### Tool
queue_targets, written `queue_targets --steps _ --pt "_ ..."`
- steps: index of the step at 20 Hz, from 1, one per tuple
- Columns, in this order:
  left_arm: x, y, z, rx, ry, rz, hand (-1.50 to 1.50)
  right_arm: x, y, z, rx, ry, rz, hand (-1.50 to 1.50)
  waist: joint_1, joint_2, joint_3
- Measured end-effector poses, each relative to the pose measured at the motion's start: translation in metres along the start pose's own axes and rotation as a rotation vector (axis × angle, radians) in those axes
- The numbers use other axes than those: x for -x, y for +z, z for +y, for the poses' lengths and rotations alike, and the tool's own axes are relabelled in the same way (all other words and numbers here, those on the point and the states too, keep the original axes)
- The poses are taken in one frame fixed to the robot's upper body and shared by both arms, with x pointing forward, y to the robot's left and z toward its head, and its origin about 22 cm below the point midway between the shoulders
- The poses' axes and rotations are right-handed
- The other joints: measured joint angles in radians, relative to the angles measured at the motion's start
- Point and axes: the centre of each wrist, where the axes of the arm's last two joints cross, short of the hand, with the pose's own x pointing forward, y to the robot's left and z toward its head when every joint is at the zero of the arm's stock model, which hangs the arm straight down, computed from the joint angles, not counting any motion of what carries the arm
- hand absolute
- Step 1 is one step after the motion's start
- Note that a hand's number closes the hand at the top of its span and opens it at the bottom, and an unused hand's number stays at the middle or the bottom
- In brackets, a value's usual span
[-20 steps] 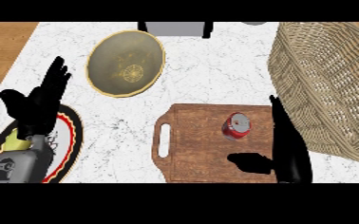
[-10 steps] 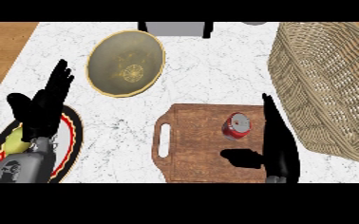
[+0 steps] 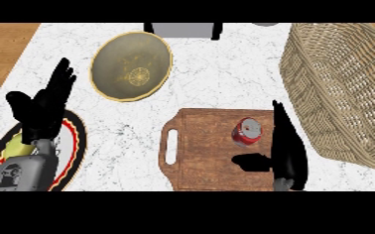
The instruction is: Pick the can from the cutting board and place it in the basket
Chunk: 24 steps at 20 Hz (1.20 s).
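Observation:
A red can (image 3: 247, 131) with a silver top stands upright on the wooden cutting board (image 3: 205, 151), near its right side. My right hand (image 3: 285, 148) is open just to the right of the can, fingers straight and pointing away, thumb stretched left below the can; whether it touches the can I cannot tell. The wicker basket (image 3: 333, 87) stands at the right edge of the counter. My left hand (image 3: 44, 106) rests open at the left, fingers up, over a plate.
A round olive bowl with a gold rim (image 3: 132, 72) lies at the back left. A red, black and white plate (image 3: 70, 148) sits under my left forearm. A grey appliance (image 3: 183, 29) stands at the back edge. White marble counter lies between the board and the bowl.
My right hand has slid left, closing in beside the can. My left hand has shifted slightly, staying open at the left.

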Motion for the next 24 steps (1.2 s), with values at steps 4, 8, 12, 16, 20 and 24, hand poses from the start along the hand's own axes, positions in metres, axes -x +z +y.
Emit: queue_targets --steps 4,8,12,16,20,24 --pt "0.0 -0.001 -0.001 0.0 0.005 0.0 0.0 -0.006 -0.008 0.012 -0.007 0.017 0.008 -1.5 0.001 0.0 0.0" --pt "0.0 0.002 -0.003 0.0 0.004 0.001 0.0 0.004 -0.012 0.021 -0.013 0.02 0.008 -1.5 0.001 0.0 0.0" --pt "0.001 0.002 -0.001 0.0 0.006 0.001 0.0 0.004 -0.019 0.028 -0.021 0.029 0.015 -1.5 0.002 0.0 0.0" --pt "0.0 0.0 -0.001 0.001 0.006 -0.004 0.0 0.012 -0.029 0.026 -0.035 0.037 0.025 -1.5 0.001 0.0 0.0" --pt "-0.005 0.001 -0.007 0.004 0.003 0.002 0.0 0.013 -0.031 0.039 -0.085 0.049 0.013 1.5 0.002 0.0 0.0" --pt "-0.001 0.001 0.005 -0.001 0.003 0.001 0.0 0.019 -0.033 0.04 -0.152 0.104 -0.031 1.5 0.002 -0.003 -0.003"
